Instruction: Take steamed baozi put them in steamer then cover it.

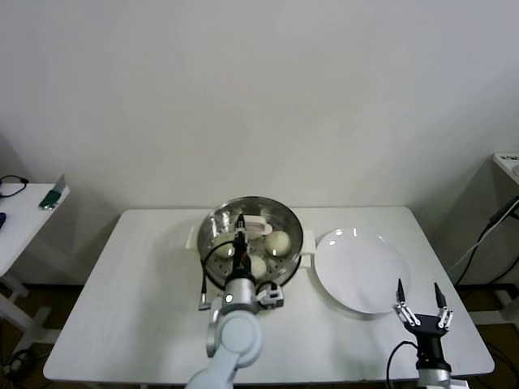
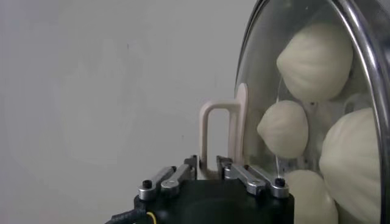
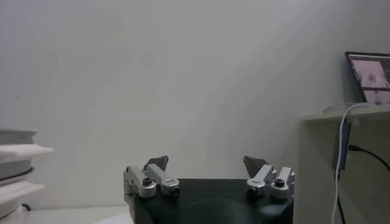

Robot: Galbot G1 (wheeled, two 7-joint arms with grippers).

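With the steamed baozi [image 1: 278, 241] already inside the steamer [image 1: 293, 224] at table centre, the cover [image 2: 304, 91] is held over it by its handle [image 2: 220, 131], pinched in the left gripper [image 1: 239, 241]. Release is judged next. At the near right, the right gripper [image 1: 421, 304] is parked, spread and empty.

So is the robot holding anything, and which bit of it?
Yes. The left gripper holds the cover by its cream bar handle, over the steamer. The right gripper is open and holds nothing.

L gripper [image 1: 240, 235] over steamer [image 1: 251, 212] w/ baozi [image 1: 278, 241]; R gripper [image 1: 421, 293] beside plate [image 1: 361, 269].
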